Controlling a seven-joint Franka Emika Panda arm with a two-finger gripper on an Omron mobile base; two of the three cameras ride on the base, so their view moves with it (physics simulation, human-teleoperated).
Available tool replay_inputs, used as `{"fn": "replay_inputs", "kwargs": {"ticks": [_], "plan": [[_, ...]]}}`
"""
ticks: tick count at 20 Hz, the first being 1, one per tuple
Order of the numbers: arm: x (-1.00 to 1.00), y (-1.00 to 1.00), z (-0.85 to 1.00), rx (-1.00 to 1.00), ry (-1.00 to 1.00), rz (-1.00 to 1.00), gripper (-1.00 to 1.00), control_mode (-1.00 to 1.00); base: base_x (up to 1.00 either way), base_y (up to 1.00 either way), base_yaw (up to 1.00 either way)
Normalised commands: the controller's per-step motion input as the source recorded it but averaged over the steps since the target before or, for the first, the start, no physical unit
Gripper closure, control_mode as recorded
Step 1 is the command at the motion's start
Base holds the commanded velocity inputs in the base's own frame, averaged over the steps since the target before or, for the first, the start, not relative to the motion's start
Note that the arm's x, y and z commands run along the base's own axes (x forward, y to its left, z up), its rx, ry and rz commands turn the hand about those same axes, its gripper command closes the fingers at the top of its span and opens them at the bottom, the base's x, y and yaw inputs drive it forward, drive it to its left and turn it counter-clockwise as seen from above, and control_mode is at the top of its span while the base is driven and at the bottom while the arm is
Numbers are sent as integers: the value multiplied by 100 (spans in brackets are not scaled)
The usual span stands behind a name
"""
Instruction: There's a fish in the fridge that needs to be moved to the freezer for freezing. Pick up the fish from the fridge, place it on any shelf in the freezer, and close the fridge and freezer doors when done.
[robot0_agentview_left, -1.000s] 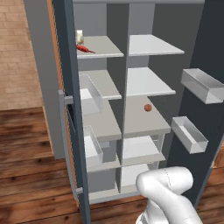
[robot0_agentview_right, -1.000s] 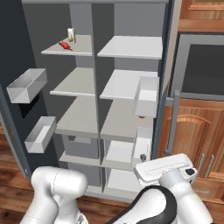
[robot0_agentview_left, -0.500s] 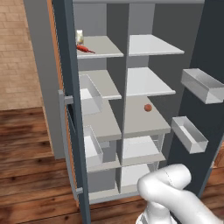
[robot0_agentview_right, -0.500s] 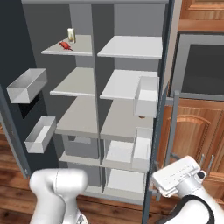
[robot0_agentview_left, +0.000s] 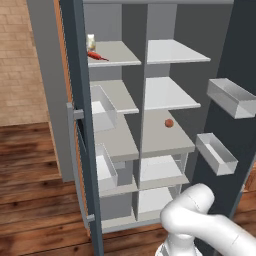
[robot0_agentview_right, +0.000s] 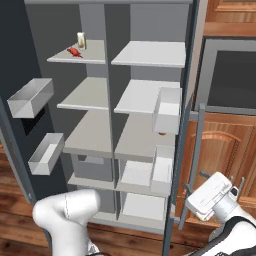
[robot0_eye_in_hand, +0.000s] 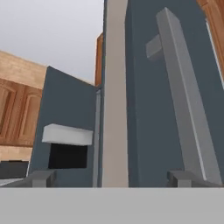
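- We take the fridge door (robot0_agentview_right: 192, 75) as our landmark: it stands swung wide open, edge-on in the right base view, its long grey bar handle (robot0_agentview_right: 200, 150) on the outer face
- The gripper (robot0_agentview_right: 220, 181) hangs on the outer side of that door, just beside the lower end of the handle but not touching it; its jaws stand wide apart and nothing is between them
- From the hand view we look along the same door (robot0_eye_in_hand: 140, 109), with the handle (robot0_eye_in_hand: 183, 105) running slantwise up its slate face
- Past the door's edge in that view we see the freezer door (robot0_eye_in_hand: 65, 100), also open, carrying a black panel (robot0_eye_in_hand: 68, 156) with a pale bin just above it
- On the inner side of the fridge door, two pale bins (robot0_agentview_right: 167, 110) sit one above the other
- The fridge (robot0_agentview_right: 150, 95) is the compartment next to this door; on its third shelf lies a small brown round thing (robot0_agentview_left: 169, 123)
- The freezer (robot0_agentview_right: 87, 92) is the compartment farther from the door
- On the freezer's top shelf, well apart from the fridge door, lies a small red thing we take to be the fish (robot0_agentview_right: 75, 52), though it is too small to be sure
- A little beige jar (robot0_agentview_right: 80, 40) stands upright just behind the fish
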Motion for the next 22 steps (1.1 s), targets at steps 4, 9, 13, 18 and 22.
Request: {"fn": "replay_inputs", "kwargs": {"ticks": [4,9,13,18,22], "plan": [[56,0,-24,0,0,6,-100,-100,0,0,0],[51,0,-28,0,0,1,-100,-100,0,0,0],[48,0,-33,0,0,0,-100,-100,0,0,0],[42,0,-32,0,0,0,-100,-100,0,0,0],[16,27,-29,-1,-2,0,-100,-100,0,0,0]]}}
